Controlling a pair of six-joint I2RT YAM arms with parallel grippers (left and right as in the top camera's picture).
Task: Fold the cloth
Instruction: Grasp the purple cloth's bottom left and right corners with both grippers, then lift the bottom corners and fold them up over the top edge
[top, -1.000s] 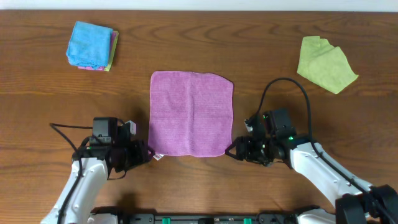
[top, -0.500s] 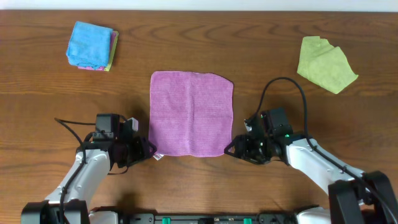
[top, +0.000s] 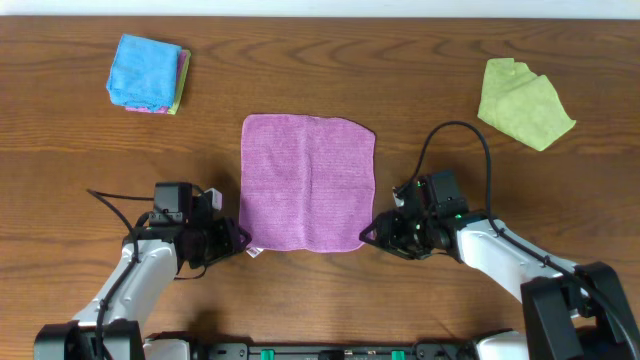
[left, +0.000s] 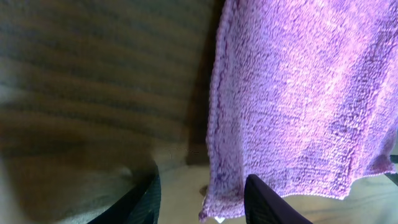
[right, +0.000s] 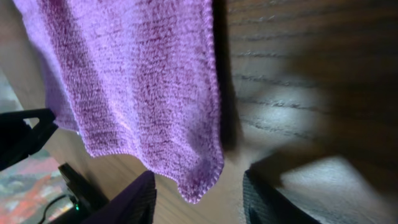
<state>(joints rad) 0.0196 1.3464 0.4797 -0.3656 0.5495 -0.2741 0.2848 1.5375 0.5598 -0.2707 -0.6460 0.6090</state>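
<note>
The purple cloth (top: 308, 182) lies flat and spread out in the middle of the wooden table. My left gripper (top: 238, 240) sits low at the cloth's near left corner. In the left wrist view the cloth's corner (left: 292, 112), with a small white tag (left: 218, 219), lies between the open fingers (left: 148, 198) of the left gripper (left: 204, 186). My right gripper (top: 368, 237) is at the near right corner. The right wrist view shows that corner (right: 149, 81) hanging between the fingers (right: 264, 199) of the right gripper (right: 199, 183), with a gap on each side.
A folded blue cloth (top: 147, 72) on a small coloured stack lies at the far left. A crumpled lime-green cloth (top: 522, 103) lies at the far right. The right arm's black cable (top: 455, 128) loops over the table beside the purple cloth.
My left gripper slid a little forward at the cloth's corner and is still moving slowly. My right gripper crept left onto its corner and its jaws narrowed a little. The cloth has not moved.
</note>
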